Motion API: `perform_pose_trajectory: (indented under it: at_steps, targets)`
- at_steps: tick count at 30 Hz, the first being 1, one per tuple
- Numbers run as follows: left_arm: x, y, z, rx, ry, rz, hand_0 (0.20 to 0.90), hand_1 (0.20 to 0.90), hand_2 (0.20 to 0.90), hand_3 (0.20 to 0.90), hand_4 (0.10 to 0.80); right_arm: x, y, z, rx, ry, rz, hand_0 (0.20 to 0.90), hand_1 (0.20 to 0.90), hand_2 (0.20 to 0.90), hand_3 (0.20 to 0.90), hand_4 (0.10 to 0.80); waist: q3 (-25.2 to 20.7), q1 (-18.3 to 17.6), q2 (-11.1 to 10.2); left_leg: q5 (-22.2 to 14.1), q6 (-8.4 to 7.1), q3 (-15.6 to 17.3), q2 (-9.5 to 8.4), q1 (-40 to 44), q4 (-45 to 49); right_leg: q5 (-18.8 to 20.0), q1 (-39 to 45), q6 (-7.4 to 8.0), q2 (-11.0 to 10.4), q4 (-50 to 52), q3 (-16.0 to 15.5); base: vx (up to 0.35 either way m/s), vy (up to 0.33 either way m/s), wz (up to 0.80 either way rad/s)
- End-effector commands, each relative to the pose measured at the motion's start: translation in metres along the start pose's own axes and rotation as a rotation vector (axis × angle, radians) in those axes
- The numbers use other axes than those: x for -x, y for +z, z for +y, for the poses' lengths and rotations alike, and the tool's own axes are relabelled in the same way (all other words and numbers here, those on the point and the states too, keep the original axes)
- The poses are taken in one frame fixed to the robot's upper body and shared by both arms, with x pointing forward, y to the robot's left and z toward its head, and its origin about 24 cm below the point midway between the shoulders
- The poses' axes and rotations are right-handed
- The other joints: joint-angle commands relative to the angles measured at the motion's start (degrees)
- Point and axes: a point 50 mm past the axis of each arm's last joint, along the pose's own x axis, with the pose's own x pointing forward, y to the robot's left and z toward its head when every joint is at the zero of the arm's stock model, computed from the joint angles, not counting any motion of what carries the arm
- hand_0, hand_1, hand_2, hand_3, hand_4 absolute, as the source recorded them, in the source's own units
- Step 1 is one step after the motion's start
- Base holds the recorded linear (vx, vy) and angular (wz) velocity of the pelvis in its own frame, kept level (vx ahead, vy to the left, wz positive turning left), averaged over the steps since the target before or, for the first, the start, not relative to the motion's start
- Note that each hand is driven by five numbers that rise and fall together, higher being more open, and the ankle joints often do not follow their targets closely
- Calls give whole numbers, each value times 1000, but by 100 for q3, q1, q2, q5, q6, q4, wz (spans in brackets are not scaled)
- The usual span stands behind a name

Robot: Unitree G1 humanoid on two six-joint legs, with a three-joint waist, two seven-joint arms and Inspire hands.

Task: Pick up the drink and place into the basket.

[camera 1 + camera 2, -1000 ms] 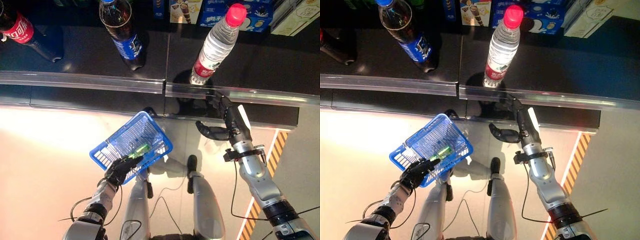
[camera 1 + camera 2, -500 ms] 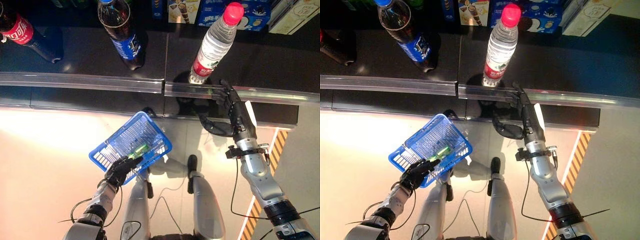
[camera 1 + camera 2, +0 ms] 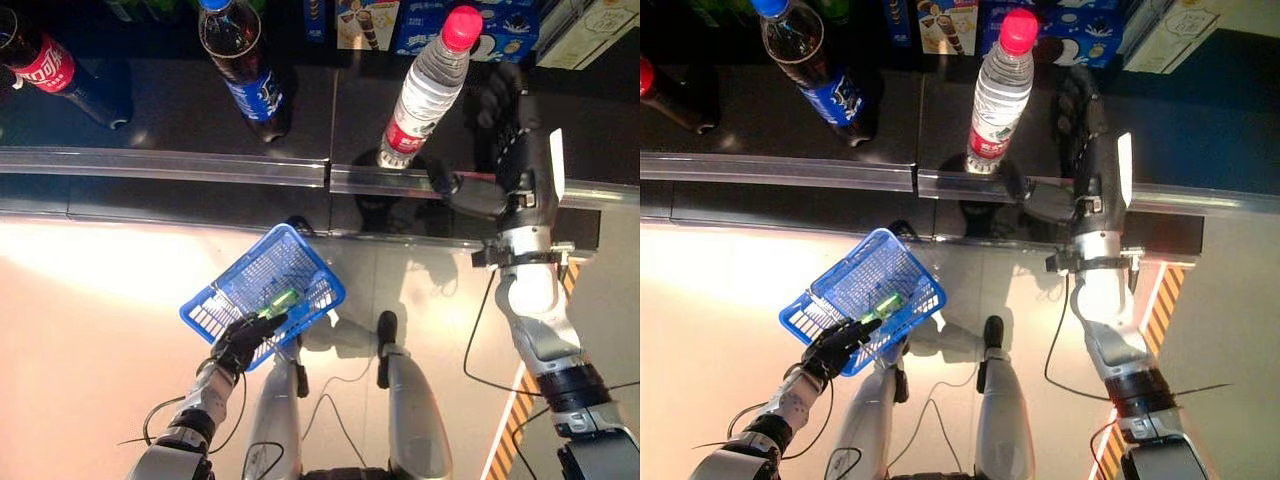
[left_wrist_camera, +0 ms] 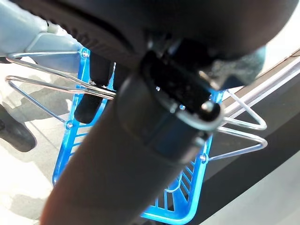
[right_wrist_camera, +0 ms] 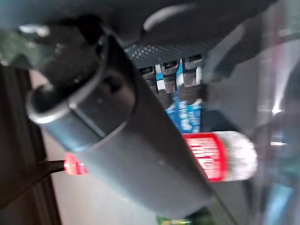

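A clear water bottle [image 3: 425,90] with a red cap and red label stands upright on the dark shelf [image 3: 150,115]. My right hand [image 3: 515,140] is up at shelf level just right of the bottle, fingers straight, thumb reaching toward the bottle's base, not touching it. The bottle also shows in the right wrist view [image 5: 220,157], past the right hand [image 5: 122,136]. My left hand [image 3: 240,340] is shut on the wire handles [image 4: 47,84] of the blue basket [image 3: 215,305], which hangs low at the left, off the floor. A small green item [image 3: 282,298] lies in the basket.
A cola bottle with a blue label [image 3: 245,70] and one with a red label [image 3: 50,70] stand further left on the shelf. Snack boxes [image 3: 440,20] line the back. A clear plastic rail [image 3: 200,165] runs along the shelf's front edge. Striped floor tape [image 3: 520,420] lies at the lower right.
My right hand has risen from below the shelf's front rail to above the shelf, beside the water bottle. The left hand and the blue basket have stayed put.
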Motion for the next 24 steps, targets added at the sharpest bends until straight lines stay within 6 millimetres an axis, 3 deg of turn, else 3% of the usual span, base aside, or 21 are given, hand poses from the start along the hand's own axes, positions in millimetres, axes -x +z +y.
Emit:
perform_pose_trajectory:
  at_steps: [1,24]
  targets:
    - [14,-14,25,-50,29,26,300,300,300,200,100,-28,72,-17,-40,-50,-378,900,900,900,900,800,-41,48,-136,-1151,26,-239,-299,37,1098,429,311,2,121,-717,-249,0,0,0]
    - [14,-14,22,-96,10,51,300,300,300,200,100,-53,61,-12,-74,34,-273,900,900,900,900,800,-56,257,-95,-1139,52,-303,-350,93,1084,466,382,28,73,-737,-385,1,-2,1]
